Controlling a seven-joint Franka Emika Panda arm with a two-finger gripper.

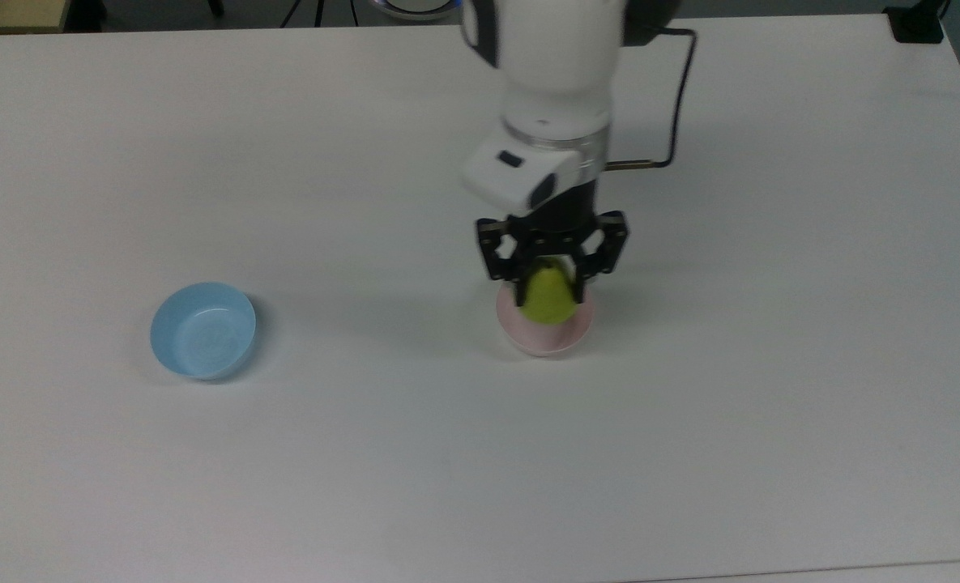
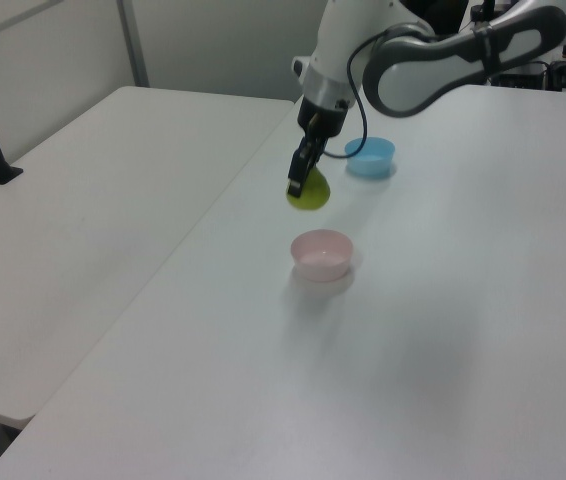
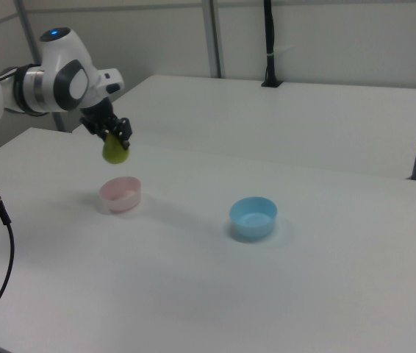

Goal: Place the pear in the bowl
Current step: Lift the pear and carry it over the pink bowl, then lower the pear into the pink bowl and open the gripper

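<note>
Nearest the top camera, I am looking over a bare stretch of the white table [image 1: 690,453]; nothing is lying on it. Beyond that, the pale pink bowl [image 1: 546,338] is sitting on the tabletop, and well apart from it, toward the top view's left, the light blue bowl [image 1: 202,329] is standing with nothing inside.

I am holding the pear [image 1: 548,296] in the air above the pink bowl. The gripper [image 1: 550,285] is pinching it by its upper part, with one black finger pressing on each side and the rounded bottom hanging down. From above, the pear is covering much of the bowl's opening. In the left view, the pear [image 2: 308,193] is hanging clear above the bowl [image 2: 322,254], with open air between them, and I judge it is sitting slightly toward the bowl's far side. The right view is showing the same gap between the pear [image 3: 114,151] and the bowl [image 3: 121,193].

Farther back, the white arm [image 1: 556,73] is reaching in from the far edge of the table, with a black cable [image 1: 674,97] looping beside it.

By my reckoning, the pickup and carry are done. I am left with centering, lowering the pear into the bowl, and opening the fingers.
</note>
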